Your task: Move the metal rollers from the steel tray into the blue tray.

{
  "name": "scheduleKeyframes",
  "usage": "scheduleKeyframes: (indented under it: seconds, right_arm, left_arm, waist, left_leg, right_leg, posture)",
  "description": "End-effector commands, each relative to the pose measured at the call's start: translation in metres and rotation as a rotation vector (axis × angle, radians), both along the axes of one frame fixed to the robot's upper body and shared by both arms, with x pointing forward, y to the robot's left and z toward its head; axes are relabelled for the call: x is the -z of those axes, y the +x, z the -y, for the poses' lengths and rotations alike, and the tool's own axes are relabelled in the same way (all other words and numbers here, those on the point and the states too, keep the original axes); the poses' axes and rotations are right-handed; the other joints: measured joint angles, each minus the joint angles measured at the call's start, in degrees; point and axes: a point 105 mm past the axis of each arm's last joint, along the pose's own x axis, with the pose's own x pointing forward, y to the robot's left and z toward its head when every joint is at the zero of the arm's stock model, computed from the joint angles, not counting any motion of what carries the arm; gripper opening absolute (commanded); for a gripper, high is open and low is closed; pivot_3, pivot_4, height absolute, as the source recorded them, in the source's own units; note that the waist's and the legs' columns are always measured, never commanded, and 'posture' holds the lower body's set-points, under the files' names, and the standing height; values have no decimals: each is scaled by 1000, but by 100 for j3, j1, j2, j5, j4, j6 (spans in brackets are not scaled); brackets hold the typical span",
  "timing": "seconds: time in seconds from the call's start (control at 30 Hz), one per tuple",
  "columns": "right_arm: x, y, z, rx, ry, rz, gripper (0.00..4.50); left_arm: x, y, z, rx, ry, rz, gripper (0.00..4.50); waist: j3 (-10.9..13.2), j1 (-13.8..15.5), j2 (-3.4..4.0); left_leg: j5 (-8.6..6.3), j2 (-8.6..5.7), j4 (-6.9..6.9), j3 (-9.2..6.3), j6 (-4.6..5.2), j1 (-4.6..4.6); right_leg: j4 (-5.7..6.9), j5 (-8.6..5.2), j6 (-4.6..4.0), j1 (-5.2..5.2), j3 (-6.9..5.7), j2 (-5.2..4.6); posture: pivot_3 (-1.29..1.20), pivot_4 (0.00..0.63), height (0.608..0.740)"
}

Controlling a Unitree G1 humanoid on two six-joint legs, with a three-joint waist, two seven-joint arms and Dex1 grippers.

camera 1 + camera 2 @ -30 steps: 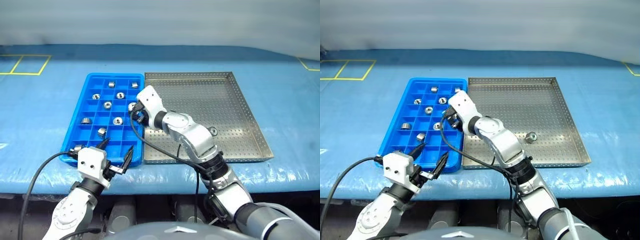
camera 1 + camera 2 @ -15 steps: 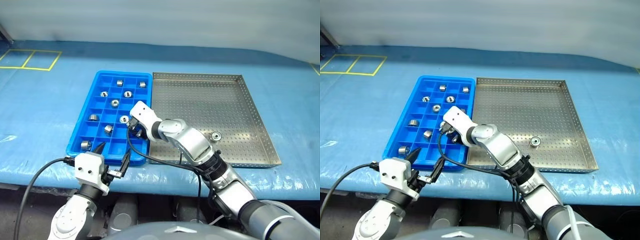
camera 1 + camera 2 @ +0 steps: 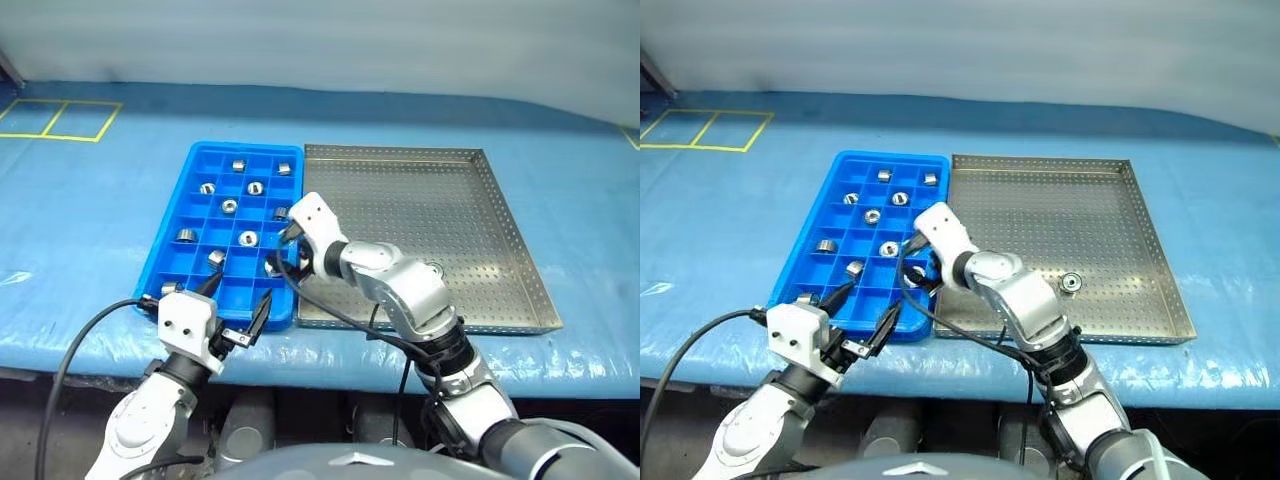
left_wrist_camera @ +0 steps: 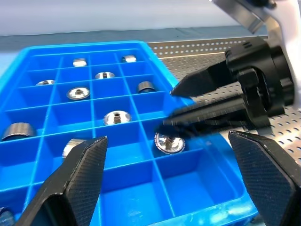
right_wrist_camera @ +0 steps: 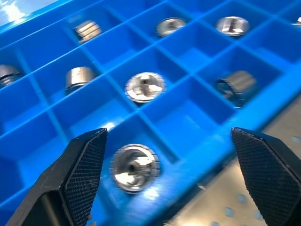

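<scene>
While the left end effector hangs spread wide and empty at the near edge of the blue tray, the right end effector stands wide open over a near compartment by the steel tray, holding nothing. Just under it lies one roller. Other metal rollers sit in compartments farther back, and one roller lies on the steel tray, on the table.

The metal rollers are shiny, mirror-bright metal. The blue tray is smooth, glossy plastic. The steel tray is dull silvery perforated sheet metal. The worktop wears a wrinkled, faintly shiny blue plastic sheet. The fingers show black, knurled pads.
</scene>
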Motion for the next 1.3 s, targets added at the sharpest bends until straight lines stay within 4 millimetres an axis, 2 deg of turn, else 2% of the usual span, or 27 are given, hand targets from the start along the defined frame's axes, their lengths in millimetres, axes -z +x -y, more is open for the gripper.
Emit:
scheduleKeyframes:
  seconds: [0.03, 0.23, 0.33, 0.47, 0.57, 0.7, 0.8, 0.9, 1.13, 1.23, 1.3]
  right_arm:
    - [-28, 10, 24, 149, 124, 132, 4480]
    - [-31, 18, 67, 400, 149, 232, 4480]
    - [-20, 16, 96, 542, 112, 217, 4480]
    - [-11, 10, 115, 631, 101, 188, 4480]
    - [-6, 5, 119, 655, 99, 166, 4480]
    - [11, -2, 126, 693, 84, 108, 4480]
    - [22, -5, 123, 675, 75, 66, 4480]
    - [30, -4, 120, 664, 90, 36, 4480]
    - [49, 3, 128, 718, 72, -2, 4480]
    - [53, 5, 128, 714, 64, -3, 3849]
    - [51, 5, 126, 700, 70, 2, 3244]
  left_arm:
    - [-4, 5, 8, 64, -8, 14, 4500]
    - [-5, 21, 20, 162, 0, 23, 4500]
    - [-6, 27, 27, 224, 0, 25, 4500]
    - [-5, 30, 31, 268, 0, 21, 4500]
    - [-6, 31, 34, 288, 0, 23, 4500]
    - [-5, 32, 36, 305, 1, 23, 4500]
    - [0, 31, 39, 324, 34, 11, 4500]
    - [0, 31, 40, 326, 32, 12, 4500]
    - [1, 29, 42, 318, 22, 11, 4500]
    - [1, 28, 41, 303, 19, 10, 4500]
    - [1, 27, 40, 293, 17, 11, 4500]
  waist:
    - [0, -96, 1]
    - [-2, -446, 2]
    - [-3, -600, 2]
    - [-4, -808, 3]
    - [-4, -960, 3]
    - [-5, -1069, 5]
    - [-6, -1110, 6]
    - [-6, -1146, 5]
    - [-6, -1139, 4]
    - [-7, -1112, 3]
    - [-7, -1071, 3]
  left_leg:
    - [0, 0, -1, 2, 0, -5]
    - [2, 2, 0, -2, 0, -40]
    - [2, 1, 4, 0, 0, -41]
    - [2, 0, 10, 3, 0, -41]
    - [2, 0, 14, 2, 1, -40]
    - [2, 1, 15, 0, 1, -38]
    - [2, 1, 15, 0, 1, -37]
    - [2, 0, 20, 1, 1, -37]
    - [3, 0, 21, 0, 2, -37]
    - [3, -1, 21, -1, 2, -37]
    - [3, -1, 21, -1, 2, -37]
  right_leg:
    - [1, 1, 1, -6, 1, 0]
    - [23, 7, 7, -49, 1, 5]
    - [23, 10, 11, -47, 4, 4]
    - [24, 14, 18, -46, 11, 4]
    - [30, 14, 18, -45, 12, 5]
    - [35, 15, 19, -43, 14, 8]
    - [35, 15, 19, -42, 15, 8]
    - [34, 19, 26, -40, 18, 7]
    - [34, 25, 36, -37, 18, 7]
    - [33, 27, 40, -36, 17, 7]
    - [32, 27, 40, -36, 17, 7]
  posture:
    - [96, 150, 740]
    - [-26, 150, 740]
    - [-80, 150, 740]
    - [-118, 150, 740]
    - [-125, 150, 740]
    - [-132, 150, 740]
    - [-124, 150, 740]
    - [-113, 150, 740]
    - [-72, 150, 740]
    - [-58, 150, 740]
    - [-45, 150, 740]
